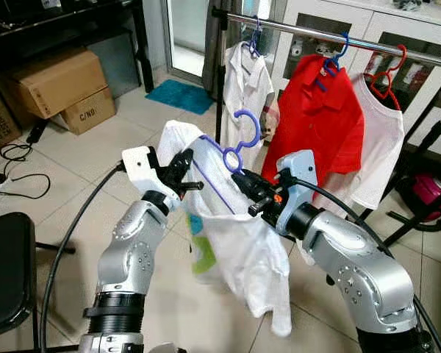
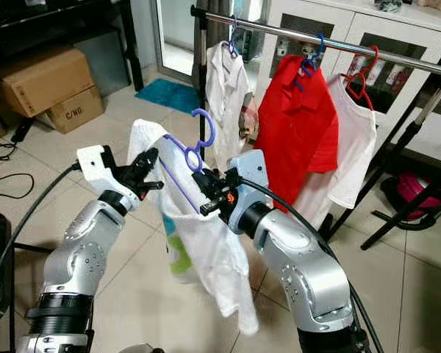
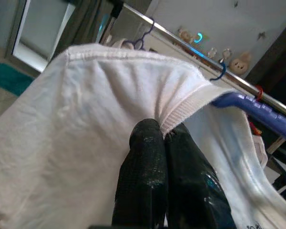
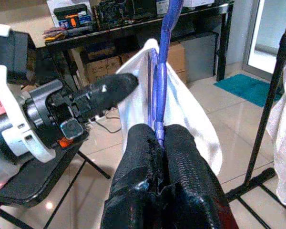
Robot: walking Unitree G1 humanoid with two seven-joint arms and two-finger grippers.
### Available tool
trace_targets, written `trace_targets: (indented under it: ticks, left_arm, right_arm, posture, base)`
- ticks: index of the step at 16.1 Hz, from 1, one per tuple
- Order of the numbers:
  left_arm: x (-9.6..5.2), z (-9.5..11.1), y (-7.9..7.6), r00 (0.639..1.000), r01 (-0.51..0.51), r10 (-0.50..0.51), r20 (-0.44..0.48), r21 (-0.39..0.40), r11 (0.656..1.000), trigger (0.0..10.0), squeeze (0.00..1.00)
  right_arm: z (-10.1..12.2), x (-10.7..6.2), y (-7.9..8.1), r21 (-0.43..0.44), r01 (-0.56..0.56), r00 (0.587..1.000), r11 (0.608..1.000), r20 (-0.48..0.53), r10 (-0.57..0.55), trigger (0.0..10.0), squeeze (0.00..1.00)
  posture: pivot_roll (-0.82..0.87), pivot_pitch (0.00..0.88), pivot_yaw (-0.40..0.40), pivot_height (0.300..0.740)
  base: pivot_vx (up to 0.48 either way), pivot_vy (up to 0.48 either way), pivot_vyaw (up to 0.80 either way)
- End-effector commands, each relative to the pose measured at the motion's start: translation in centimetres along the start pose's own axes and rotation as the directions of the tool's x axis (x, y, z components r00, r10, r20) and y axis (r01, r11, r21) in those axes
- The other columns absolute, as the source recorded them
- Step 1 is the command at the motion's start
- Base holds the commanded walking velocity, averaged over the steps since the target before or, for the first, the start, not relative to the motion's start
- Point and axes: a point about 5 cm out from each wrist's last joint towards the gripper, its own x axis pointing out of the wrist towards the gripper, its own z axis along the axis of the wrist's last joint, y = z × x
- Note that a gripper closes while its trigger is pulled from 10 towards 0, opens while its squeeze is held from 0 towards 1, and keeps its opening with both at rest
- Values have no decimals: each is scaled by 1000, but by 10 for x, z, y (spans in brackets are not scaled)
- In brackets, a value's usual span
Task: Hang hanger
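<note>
A blue plastic hanger (image 1: 239,143) carries a white T-shirt (image 1: 239,250) with a green print, held up in front of the clothes rail (image 1: 331,34). My right gripper (image 1: 244,182) is shut on the hanger just below its hook; the right wrist view shows the fingertips (image 4: 158,138) pinching the blue hanger (image 4: 160,71). My left gripper (image 1: 189,168) is shut on the shirt's collar edge; its black fingers (image 3: 157,157) clamp the ribbed hem of the shirt (image 3: 86,119). The hook points up, below and short of the rail.
On the rail hang a white shirt (image 1: 244,88), a red polo (image 1: 320,118) and a white tee (image 1: 378,140). The rack's black legs (image 1: 404,220) spread right. Cardboard boxes (image 1: 62,88) and cables (image 1: 11,165) lie left, with a black chair (image 1: 7,272) beside me.
</note>
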Motion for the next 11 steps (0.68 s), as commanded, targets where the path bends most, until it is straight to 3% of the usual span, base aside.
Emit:
trace_targets:
  ticks: [1,4,6,7,11]
  left_arm:
    - [4,13,-6,997,50,-51,58,26,998,0,0]
    - [7,27,-2,994,90,-96,60,106,990,0,0]
    - [7,38,6,991,124,-133,26,218,968,0,0]
    - [9,51,11,990,124,-139,37,279,952,0,0]
    - [11,93,30,990,79,-116,74,389,918,0,0]
  right_arm:
    - [5,-2,-3,-17,22,999,1000,28,-21,0,0]
    - [1,-4,-10,-61,52,999,997,-10,-53,0,0]
    - [-2,-8,-15,-104,52,998,993,-41,-56,0,0]
    - [-5,-12,-20,-136,46,996,990,-71,-56,0,0]
    - [-15,-23,-26,-198,-16,987,980,-161,-16,0,0]
  posture:
    - [-94,0,-5,740]
    - [-95,0,-4,740]
    - [-97,0,-4,740]
    - [-95,0,-6,740]
    - [-95,0,-10,740]
  base:
    - [0,0,0]
    - [0,0,0]
    - [0,0,0]
    - [0,0,0]
    - [0,0,0]
